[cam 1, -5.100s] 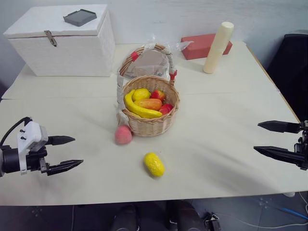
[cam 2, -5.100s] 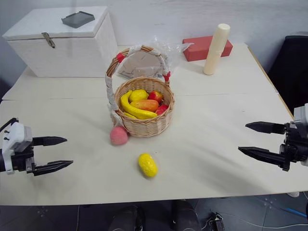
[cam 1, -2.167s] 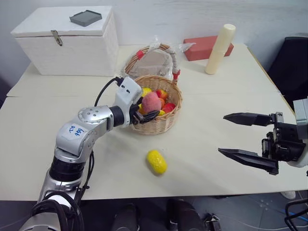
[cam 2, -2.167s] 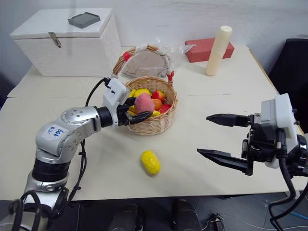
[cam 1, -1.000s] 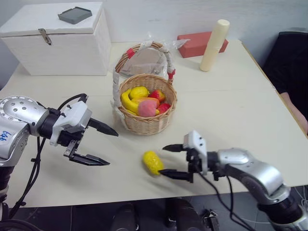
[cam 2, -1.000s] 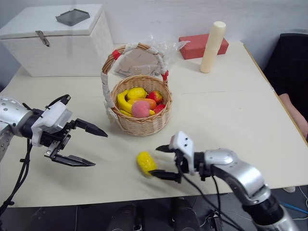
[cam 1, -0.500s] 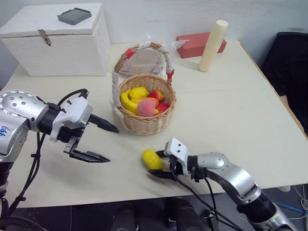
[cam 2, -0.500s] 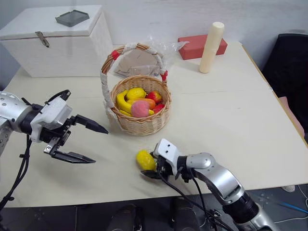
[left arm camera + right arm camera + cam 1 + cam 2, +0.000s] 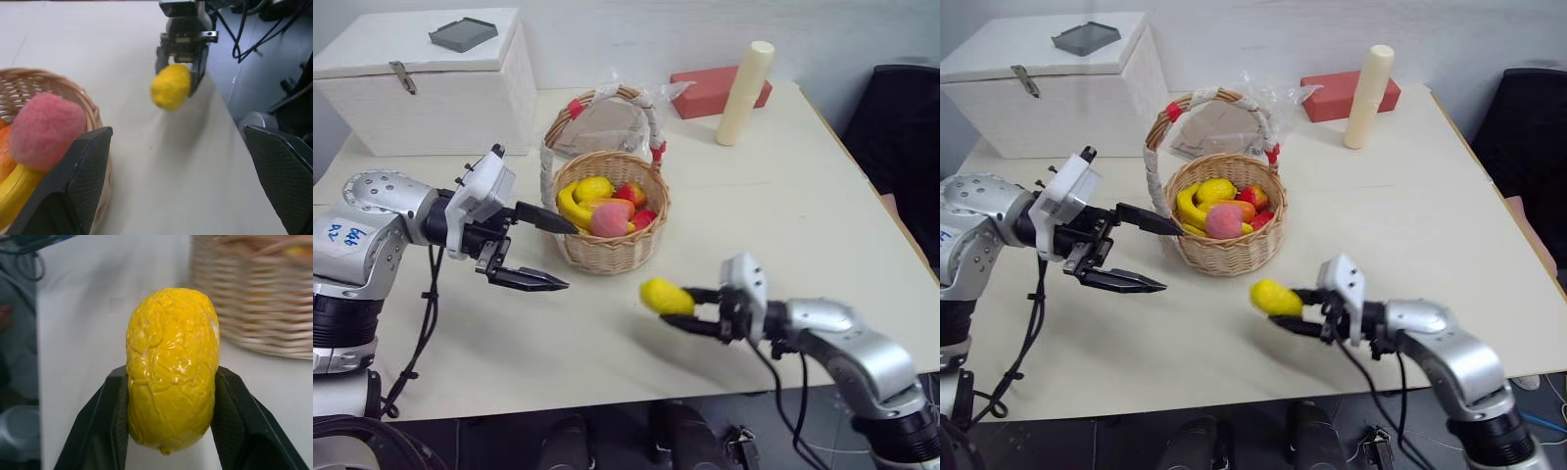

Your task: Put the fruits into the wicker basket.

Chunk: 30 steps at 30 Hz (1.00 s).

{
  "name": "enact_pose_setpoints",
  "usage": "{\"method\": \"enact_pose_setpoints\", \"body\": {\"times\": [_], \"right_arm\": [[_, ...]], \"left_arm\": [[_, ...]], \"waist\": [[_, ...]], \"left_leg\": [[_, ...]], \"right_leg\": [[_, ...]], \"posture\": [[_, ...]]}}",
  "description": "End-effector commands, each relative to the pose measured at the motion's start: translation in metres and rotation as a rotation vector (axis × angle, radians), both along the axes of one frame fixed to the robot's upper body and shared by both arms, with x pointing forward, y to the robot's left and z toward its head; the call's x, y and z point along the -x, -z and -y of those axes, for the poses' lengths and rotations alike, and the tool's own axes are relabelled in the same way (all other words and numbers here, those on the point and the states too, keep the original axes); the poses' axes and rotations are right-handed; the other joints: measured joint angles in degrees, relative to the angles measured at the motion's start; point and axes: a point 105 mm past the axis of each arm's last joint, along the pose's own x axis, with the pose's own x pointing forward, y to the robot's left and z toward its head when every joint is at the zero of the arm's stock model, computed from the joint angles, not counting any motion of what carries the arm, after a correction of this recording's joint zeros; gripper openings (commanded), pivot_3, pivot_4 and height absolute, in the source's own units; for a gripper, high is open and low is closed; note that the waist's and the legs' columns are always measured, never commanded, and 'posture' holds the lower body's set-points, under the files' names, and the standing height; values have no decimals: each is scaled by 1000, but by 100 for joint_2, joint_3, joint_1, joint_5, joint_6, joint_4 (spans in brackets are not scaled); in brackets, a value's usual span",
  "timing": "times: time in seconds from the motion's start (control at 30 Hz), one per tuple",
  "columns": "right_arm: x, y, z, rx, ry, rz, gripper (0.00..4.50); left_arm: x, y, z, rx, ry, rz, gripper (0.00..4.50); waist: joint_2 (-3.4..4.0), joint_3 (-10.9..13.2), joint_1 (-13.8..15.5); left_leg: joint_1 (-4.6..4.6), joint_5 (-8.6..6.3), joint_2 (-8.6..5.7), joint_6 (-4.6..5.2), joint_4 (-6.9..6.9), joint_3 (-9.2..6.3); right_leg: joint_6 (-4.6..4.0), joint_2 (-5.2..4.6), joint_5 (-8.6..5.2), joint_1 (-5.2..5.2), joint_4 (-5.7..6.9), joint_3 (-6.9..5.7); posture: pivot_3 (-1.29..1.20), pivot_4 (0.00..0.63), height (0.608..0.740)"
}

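The bumpy yellow lemon (image 9: 667, 296) hangs above the table in front of the wicker basket (image 9: 612, 253), and my right gripper (image 9: 690, 309) is shut on it; the right wrist view shows both black fingers pressed against the lemon (image 9: 171, 369). The pink peach (image 9: 607, 219) lies inside the basket among other toy fruit. My left gripper (image 9: 558, 253) stands open just left of the basket, nothing between its fingers. In the left wrist view the peach (image 9: 46, 129) sits at the basket's rim and the lemon (image 9: 170, 87) is in the other gripper.
A large white lidded box (image 9: 435, 83) with a dark pad on top stands at the back left. A red block (image 9: 713, 90) and a cream cylinder (image 9: 745, 78) stand at the back right. Crumpled clear plastic (image 9: 607, 125) lies behind the basket.
My right gripper shut on the lemon, lifted it off the table and carried it to the right. My left gripper moved up and closer to the basket, still open.
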Motion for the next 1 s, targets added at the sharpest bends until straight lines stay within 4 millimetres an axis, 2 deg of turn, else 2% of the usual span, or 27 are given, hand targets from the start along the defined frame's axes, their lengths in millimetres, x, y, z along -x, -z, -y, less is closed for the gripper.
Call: {"method": "enact_pose_setpoints", "body": {"times": [0.03, 0.13, 0.27, 0.37, 0.43, 0.53, 0.63, 0.7, 0.8, 0.9, 1.0], "right_arm": [[-28, -46, 3, -46, 52, 102, 1764], [-56, -73, -10, -42, 71, 151, 1764], [-99, -89, -41, 67, 124, 215, 1764], [-115, -96, -67, 57, 107, 194, 1764], [-121, -100, -78, 61, 106, 210, 2504], [-127, -106, -85, 53, 122, 239, 3352], [-124, -110, -81, 40, 122, 247, 4487], [-119, -113, -75, 27, 120, 240, 4487], [-99, -120, -51, -16, 120, 214, 4487], [-86, -118, -31, -10, 152, 198, 4487], [-87, -115, -18, -20, 219, 186, 4487]], "left_arm": [[9, -14, 4, 34, 2, 50, 4500], [11, -12, 2, 38, -24, 57, 4500], [16, -12, 1, 43, -50, 73, 4500], [22, -13, 2, 37, -55, 84, 4500], [22, -14, 2, 38, -70, 97, 4500], [18, -15, 1, 42, -91, 115, 4500], [16, -14, 1, 39, -98, 126, 4500], [16, -14, 1, 39, -99, 130, 4500], [12, -17, 0, 51, -110, 145, 4500], [9, -20, 0, 59, -118, 157, 4500], [6, -23, 0, 67, -124, 170, 4500]], "waist": [[-1, 1, -60], [1, 2, -125], [2, 3, -150], [2, 3, -178], [2, 3, -173], [2, 3, -123], [2, 3, -92], [2, 3, -95], [2, 3, -71], [2, 3, -78], [2, 3, -114]], "left_leg": [[2, 2, 0, -1, 0, 1], [11, 8, 1, -12, -4, -2], [8, 12, 8, -27, -6, -19], [4, 11, 9, -29, -8, -18], [-5, 11, 10, -28, -9, -19], [-17, 9, 9, -25, -9, -26], [-23, 6, 9, -19, -8, -27], [-24, 5, 8, -17, -8, -26], [-27, 5, 10, -18, -8, -32], [-33, 5, 8, -18, -7, -39], [-29, 5, 4, -19, -6, -36]], "right_leg": [[0, 0, 0, 0, 5, 3], [-10, 1, -6, -6, 25, 17], [-29, 2, -16, -13, 35, 40], [-30, 2, -17, -18, 33, 46], [-29, 1, -17, -21, 36, 45], [-24, -3, -14, -21, 37, 38], [-16, -8, -10, -20, 30, 38], [-12, -9, -7, -20, 27, 39], [-12, -8, -7, -20, 27, 33], [-12, -8, -8, -19, 23, 24], [-12, -6, -7, -19, 21, 24]], "posture": [[0, 150, 740], [0, 150, 740], [0, 150, 740], [0, 150, 740], [0, 150, 740], [0, 150, 740], [0, 150, 740], [0, 150, 740], [0, 150, 740], [0, 150, 740], [0, 150, 740]]}}
